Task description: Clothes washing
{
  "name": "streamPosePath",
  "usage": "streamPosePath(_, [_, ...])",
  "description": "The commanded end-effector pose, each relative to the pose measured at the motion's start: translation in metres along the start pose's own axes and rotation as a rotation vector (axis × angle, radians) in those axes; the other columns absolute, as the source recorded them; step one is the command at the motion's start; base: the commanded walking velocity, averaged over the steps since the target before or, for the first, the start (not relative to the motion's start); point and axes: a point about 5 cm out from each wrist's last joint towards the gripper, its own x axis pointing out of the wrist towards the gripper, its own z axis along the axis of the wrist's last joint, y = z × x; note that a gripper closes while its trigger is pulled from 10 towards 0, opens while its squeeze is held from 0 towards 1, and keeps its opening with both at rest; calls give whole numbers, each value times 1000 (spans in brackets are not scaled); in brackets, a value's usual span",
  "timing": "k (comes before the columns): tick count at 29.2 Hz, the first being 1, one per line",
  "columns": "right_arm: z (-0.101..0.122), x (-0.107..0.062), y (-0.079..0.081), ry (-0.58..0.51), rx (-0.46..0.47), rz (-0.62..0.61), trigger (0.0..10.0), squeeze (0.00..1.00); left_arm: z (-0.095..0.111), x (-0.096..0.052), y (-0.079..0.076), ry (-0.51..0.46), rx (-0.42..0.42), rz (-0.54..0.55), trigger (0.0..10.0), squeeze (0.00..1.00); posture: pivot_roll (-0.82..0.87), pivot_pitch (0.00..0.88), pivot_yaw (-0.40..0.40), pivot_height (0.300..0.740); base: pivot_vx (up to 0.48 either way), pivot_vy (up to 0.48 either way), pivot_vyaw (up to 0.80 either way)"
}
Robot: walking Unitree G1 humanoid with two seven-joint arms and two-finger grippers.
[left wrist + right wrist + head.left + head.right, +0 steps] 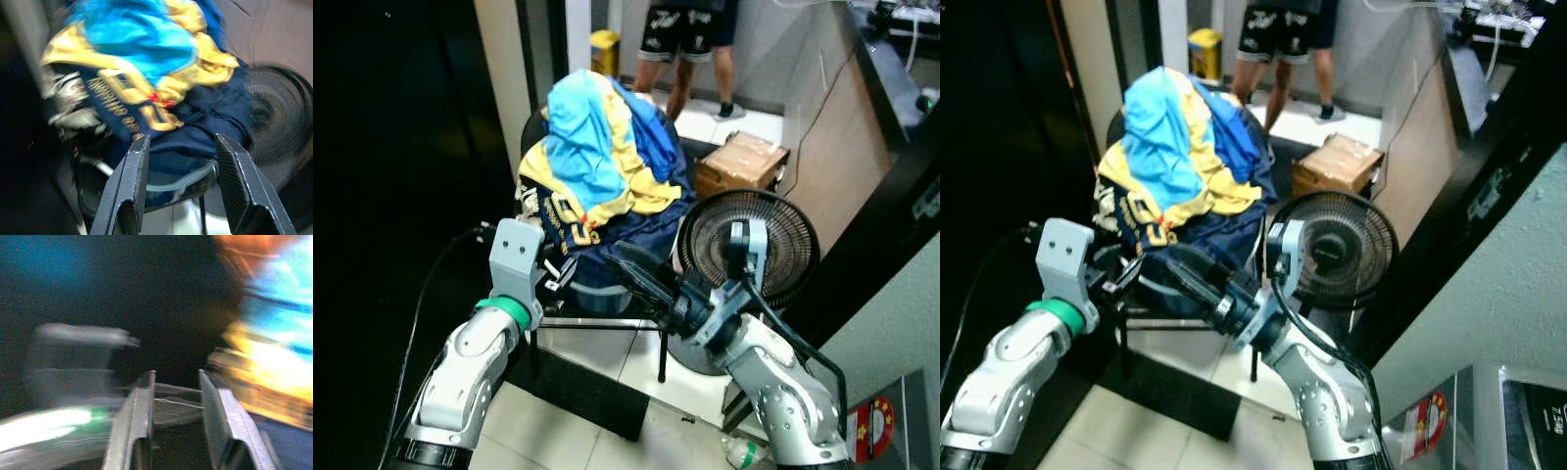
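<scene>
A heap of clothes [597, 166] in light blue, yellow and navy lies on a dark chair [663, 345]. A navy jersey with yellow lettering [146, 105] hangs at the front of the heap. My left gripper [554, 274] is at the heap's lower left edge, close to the hanging cloth. In the left wrist view it [182, 142] is open, with the jersey just ahead. My right gripper [623, 257] reaches in from the right, below the navy cloth. The blurred right wrist view shows it [176, 377] open with nothing between its fingers.
A black floor fan [749, 240] stands right of the chair, behind my right arm. A cardboard box [741, 162] sits on the floor beyond it. A person's legs [690, 59] stand at the back. A dark mat [578, 387] lies under the chair, and a wooden panel [832, 147] is at right.
</scene>
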Motion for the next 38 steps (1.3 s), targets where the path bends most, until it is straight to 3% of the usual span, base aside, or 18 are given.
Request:
streamPosePath(1, [-12,-8,-31,47,-74,-291,10000,0,3,-4,3,-12,-28,47,10000,0,75,19,-29,740,0,0,0])
streamPosePath(5, [0,-4,-19,-3,-176,-232,10000,0,7,-6,-2,-83,-35,68,10000,0,78,27,-41,740,0,0,0])
streamPosePath(7, [0,-2,-17,-7,-202,-246,10000,0,12,-5,-2,-120,-87,94,10000,0,78,27,-41,740,296,0,0])
streamPosePath(15, [-2,-4,-26,11,-234,-352,10000,0,15,-2,0,-130,-91,122,10000,0,84,29,-53,740,434,0,0])
streamPosePath(20, [-8,-2,-29,41,-416,-336,10000,0,8,-4,11,-103,-80,180,10000,0,82,27,-56,740,467,0,0])
streamPosePath(32, [3,-3,-38,9,-452,-382,10000,0,7,0,14,-104,-96,193,10000,0,61,30,-48,740,398,0,0])
streamPosePath(38, [0,-5,-40,18,-420,-406,10000,0,8,2,13,-108,-99,184,10000,0,59,28,-48,740,379,0,-267])
